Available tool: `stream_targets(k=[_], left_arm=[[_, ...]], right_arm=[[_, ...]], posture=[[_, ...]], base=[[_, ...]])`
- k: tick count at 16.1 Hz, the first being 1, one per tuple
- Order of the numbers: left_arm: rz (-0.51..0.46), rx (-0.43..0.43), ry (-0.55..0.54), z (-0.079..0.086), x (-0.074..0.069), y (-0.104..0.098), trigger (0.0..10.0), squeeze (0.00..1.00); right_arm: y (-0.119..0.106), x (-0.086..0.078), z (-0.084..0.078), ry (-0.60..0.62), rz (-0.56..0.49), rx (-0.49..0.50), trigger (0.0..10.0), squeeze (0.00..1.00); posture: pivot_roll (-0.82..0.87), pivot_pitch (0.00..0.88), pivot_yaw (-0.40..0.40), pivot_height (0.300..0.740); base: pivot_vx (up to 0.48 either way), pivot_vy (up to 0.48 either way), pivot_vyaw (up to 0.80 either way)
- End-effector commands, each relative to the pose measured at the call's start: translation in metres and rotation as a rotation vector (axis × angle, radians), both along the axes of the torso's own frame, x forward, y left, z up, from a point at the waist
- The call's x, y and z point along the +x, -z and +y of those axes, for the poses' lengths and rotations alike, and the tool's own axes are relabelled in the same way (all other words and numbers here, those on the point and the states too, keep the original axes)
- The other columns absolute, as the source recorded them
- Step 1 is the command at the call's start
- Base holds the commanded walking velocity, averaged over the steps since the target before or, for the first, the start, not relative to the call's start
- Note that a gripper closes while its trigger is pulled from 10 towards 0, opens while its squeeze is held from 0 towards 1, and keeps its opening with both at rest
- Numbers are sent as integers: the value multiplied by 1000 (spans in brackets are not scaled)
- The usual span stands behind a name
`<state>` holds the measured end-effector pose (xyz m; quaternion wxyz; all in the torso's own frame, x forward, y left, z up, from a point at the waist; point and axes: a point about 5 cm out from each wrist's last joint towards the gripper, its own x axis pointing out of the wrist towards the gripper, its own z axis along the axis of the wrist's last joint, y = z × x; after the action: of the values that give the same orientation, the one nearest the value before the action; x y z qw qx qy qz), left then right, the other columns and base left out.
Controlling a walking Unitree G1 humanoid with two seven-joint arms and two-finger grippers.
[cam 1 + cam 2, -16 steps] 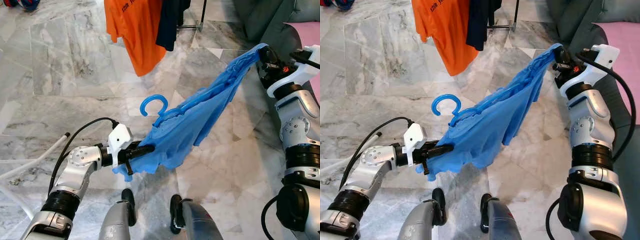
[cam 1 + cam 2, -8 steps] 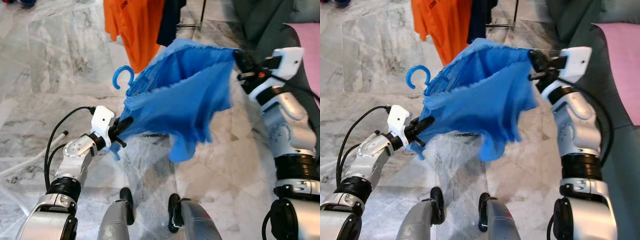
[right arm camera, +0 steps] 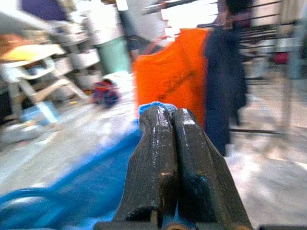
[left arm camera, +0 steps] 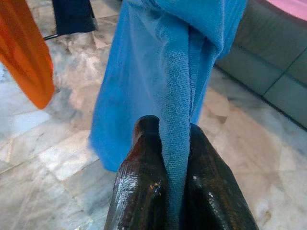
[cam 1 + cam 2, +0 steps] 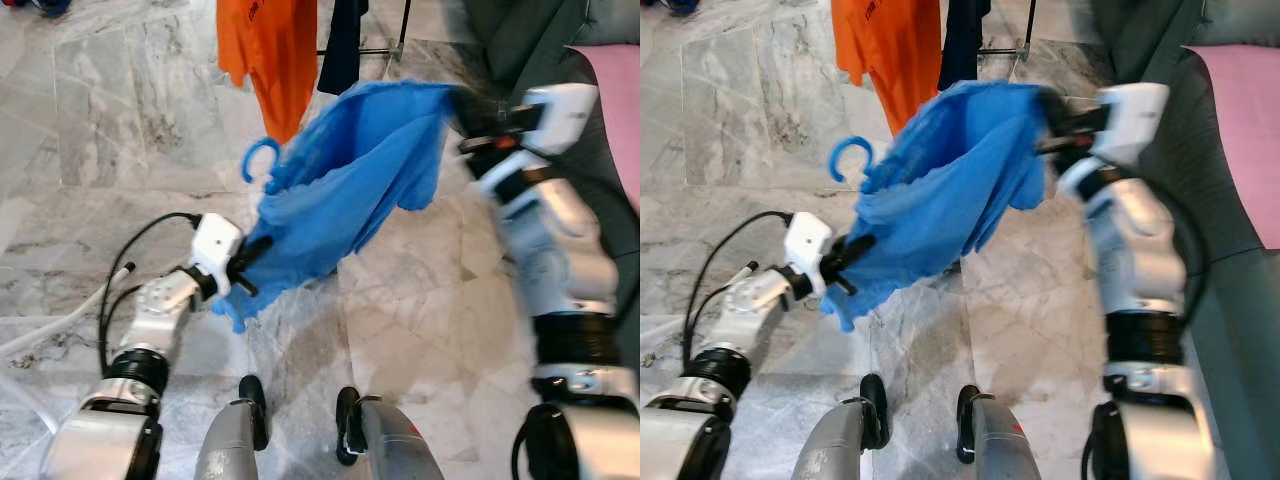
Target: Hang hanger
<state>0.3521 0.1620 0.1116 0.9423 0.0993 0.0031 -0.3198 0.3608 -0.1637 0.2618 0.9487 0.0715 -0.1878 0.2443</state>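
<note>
Left gripper point(image 4: 165, 158) pinches a fold of the blue shirt point(image 5: 340, 195) at lower left; right gripper point(image 3: 170, 143), fingers pressed together, holds its far corner at upper right. Blue hanger point(image 5: 258, 160) sits inside the shirt, hook poking out mid-frame. Step in hand, I judge: carrying; next, hook onto the rack by the orange shirt point(image 5: 265, 50).

Two grippers are in view: the left gripper point(image 5: 250, 262) and the right gripper point(image 5: 1048, 120), one on each of the two silver arms. Between them is one blue shirt point(image 5: 340, 190), carrying one blue hanger point(image 5: 258, 158) whose single hook rises above the cloth. Behind hang two more garments: one orange shirt point(image 5: 268, 45) and one dark garment point(image 5: 342, 40). One grey sofa point(image 5: 1225, 190) stands at the robot's right, with one pink cloth point(image 5: 1240, 110) on it.
</note>
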Motion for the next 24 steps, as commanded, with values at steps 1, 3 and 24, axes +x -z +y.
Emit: stream_targets(k=[1, 3, 24], left_arm=[[19, 18, -6, 5, -4, 7, 0, 0], [19, 18, -6, 5, -4, 7, 0, 0], [-106, -61, 47, -27, 0, -13, 0, 0]], right_arm=[[-2, -4, -3, -5, -16, 2, 0, 0], [-2, -4, -3, -5, -16, 2, 0, 0], [58, -2, 43, -25, 81, -167, 0, 0]], posture=[[-11, 334, -53, 740], [-11, 334, -53, 740], [33, 295, -52, 740]], base=[[0, 0, 0], [0, 0, 0], [0, 0, 0]])
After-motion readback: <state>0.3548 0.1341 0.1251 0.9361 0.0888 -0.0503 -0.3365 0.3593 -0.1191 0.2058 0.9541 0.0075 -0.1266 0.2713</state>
